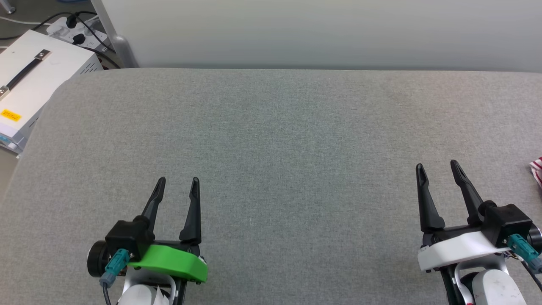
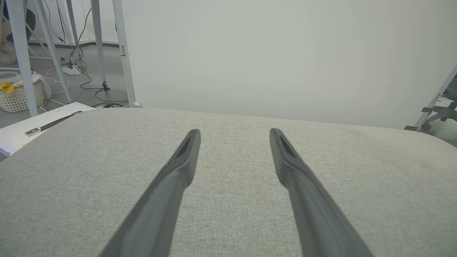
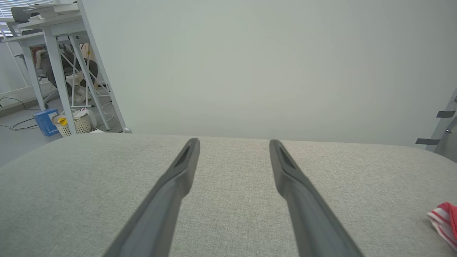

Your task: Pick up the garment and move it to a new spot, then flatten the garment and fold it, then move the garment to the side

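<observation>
head — down on table | wrists — low over it, facing wall

Grey fabric surface, garment apparently red-and-white striped, left end effector green-collared, black-fingered

1. The surface before me is wide and covered in a grey, finely woven cloth that lies flat and smooth.
2. Its far left corner is rounded, and from there the left edge slants back toward me.
3. A garment lies on the surface at the far right. I see just a small crumpled bit of it, striped red and white, and the frame edge cuts off the rest.
</observation>
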Available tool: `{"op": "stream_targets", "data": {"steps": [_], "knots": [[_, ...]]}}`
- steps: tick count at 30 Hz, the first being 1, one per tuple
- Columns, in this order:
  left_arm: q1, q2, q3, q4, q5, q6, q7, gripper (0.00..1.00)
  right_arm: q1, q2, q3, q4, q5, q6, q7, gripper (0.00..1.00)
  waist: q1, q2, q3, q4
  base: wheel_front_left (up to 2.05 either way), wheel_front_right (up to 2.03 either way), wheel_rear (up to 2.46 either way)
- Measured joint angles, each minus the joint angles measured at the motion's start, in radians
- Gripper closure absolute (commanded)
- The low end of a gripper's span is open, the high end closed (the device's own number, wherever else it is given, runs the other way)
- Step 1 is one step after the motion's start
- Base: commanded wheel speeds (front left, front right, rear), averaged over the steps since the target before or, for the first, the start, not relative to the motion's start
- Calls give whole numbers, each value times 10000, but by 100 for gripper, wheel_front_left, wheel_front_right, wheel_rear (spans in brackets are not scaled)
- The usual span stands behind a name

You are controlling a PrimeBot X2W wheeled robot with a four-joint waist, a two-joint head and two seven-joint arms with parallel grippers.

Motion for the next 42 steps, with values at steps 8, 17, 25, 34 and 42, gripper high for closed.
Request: {"op": "stream_targets", "data": {"steps": [8, 17, 25, 34, 42], "knots": [[36, 0, -6, -2, -19, 42, 17, 100, -2, 4, -2, 0, 2, 2, 6, 100, 0, 1, -6, -19, 0, 0, 0], [36, 2, 10, -31, -15, 58, 117, 100, -2, 4, -8, -2, 0, 2, 109, 100, 0, 1, -56, -31, 0, 0, 0], [36, 2, 40, -107, 173, 167, 301, 100, -2, 4, -10, -12, -84, 2, 290, 100, 0, 1, -128, -45, 0, 0, 0], [37, 2, 73, -150, 316, 238, 508, 100, -1, 4, -12, -35, -180, 2, 460, 100, 0, 1, -193, -58, 0, 0, 0], [39, 2, 109, -198, 416, 305, 646, 100, 1, 4, -15, -52, -276, 2, 635, 100, 0, 1, -252, -70, 0, 0, 0]]}}
